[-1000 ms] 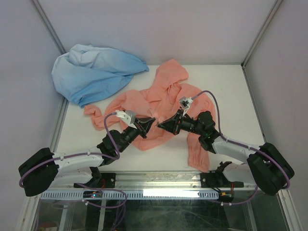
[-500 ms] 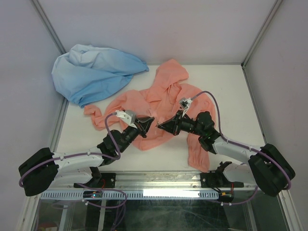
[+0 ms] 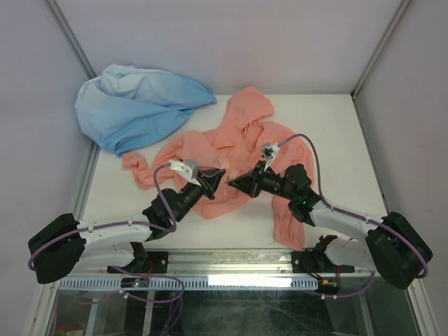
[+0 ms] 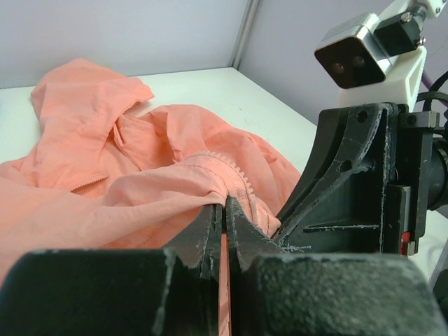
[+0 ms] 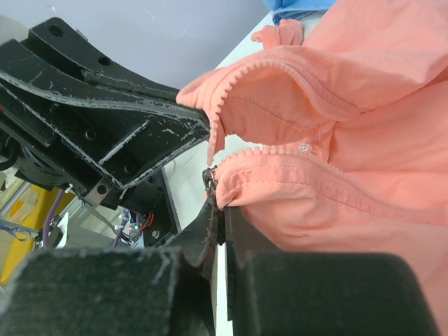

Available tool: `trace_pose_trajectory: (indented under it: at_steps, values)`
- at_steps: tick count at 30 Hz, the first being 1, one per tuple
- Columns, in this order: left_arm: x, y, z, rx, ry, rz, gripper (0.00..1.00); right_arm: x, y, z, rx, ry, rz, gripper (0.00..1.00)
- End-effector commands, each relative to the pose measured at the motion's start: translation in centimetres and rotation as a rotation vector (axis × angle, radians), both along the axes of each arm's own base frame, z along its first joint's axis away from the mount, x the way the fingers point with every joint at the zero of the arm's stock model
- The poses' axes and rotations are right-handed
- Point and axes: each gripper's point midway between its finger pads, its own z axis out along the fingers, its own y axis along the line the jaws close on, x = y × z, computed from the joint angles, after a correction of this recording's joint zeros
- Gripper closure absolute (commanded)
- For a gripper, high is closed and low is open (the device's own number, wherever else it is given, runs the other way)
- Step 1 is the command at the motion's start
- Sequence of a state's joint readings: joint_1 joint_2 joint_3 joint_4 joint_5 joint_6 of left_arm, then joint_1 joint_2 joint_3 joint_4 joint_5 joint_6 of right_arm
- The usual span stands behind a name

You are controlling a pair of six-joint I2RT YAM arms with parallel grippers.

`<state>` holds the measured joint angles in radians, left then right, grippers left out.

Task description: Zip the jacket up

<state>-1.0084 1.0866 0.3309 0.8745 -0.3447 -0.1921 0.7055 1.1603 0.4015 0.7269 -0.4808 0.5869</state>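
The left fingers (image 4: pixel 212 217) are clenched on a fold of the jacket (image 4: pixel 140 189), with only a thin strip of salmon fabric showing in the slit between the 2 tips. Just past those tips the pinched edge rises in a hump, and a row of zip teeth (image 4: pixel 234 171) curves over it.

The right fingers (image 5: pixel 208 220) are likewise pressed together, gripping the other front edge, where a toothed zip tape (image 5: pixel 266 157) runs away from the tips. A small dark metal part of the zip (image 5: pixel 208 176) sits directly above them.

Seen from above, the left fingers (image 3: pixel 215 178) and right fingers (image 3: pixel 236 183) point at each other, tips close together but apart, over the near hem of the jacket (image 3: pixel 238 140). The garment spreads away from them across the middle of the desk (image 3: pixel 329 133). Its hood (image 3: pixel 248 105) lies at the far side, and 1 sleeve (image 3: pixel 287 220) trails back beside the right arm. Far beyond the left fingers, a crumpled light blue garment (image 3: pixel 133 105) lies at the far left corner, touching the jacket's other sleeve (image 3: pixel 140 168).
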Motion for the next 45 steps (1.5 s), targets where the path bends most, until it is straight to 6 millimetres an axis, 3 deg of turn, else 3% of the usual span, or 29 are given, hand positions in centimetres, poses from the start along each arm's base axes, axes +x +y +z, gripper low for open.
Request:
trace_pose_trajectory:
  at_steps: [1, 45]
  values:
    - [0.24, -0.36, 2.48, -0.041, -0.049, 0.015, 1.00, 0.82, 0.09, 2.88, 0.062, -0.056, -0.055, 1.00]
    - [0.47, 0.20, 2.77, -0.022, -0.066, 0.052, 1.00, 1.08, -0.03, 2.26, 0.058, -0.008, -0.100, 1.00]
